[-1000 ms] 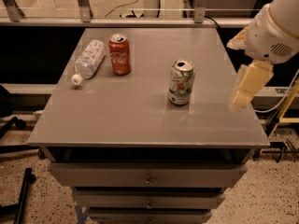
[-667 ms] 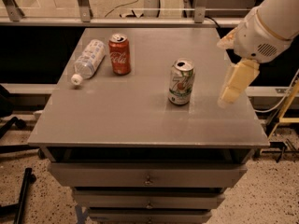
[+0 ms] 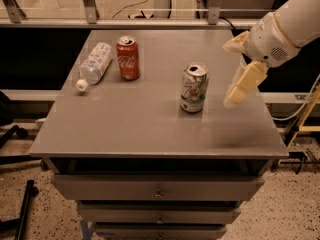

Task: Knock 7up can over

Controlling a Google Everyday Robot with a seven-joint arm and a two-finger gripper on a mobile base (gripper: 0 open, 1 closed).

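Note:
The 7up can (image 3: 194, 88) stands upright near the middle right of the grey table (image 3: 150, 129). It is silver-white with a green band near its base and a red-and-green "7". My gripper (image 3: 235, 98) hangs just right of the can, a short gap away, at about the can's height above the table. Its cream fingers point down and to the left. The white arm reaches in from the upper right.
A red Coca-Cola can (image 3: 128, 58) stands upright at the back left. A clear plastic bottle with a white cap (image 3: 92, 65) lies on its side left of it. The table's right edge is close under the arm. Drawers sit below the front edge.
My gripper has moved left, from over the table's right side to close beside the 7up can. The can still stands upright and has not moved.

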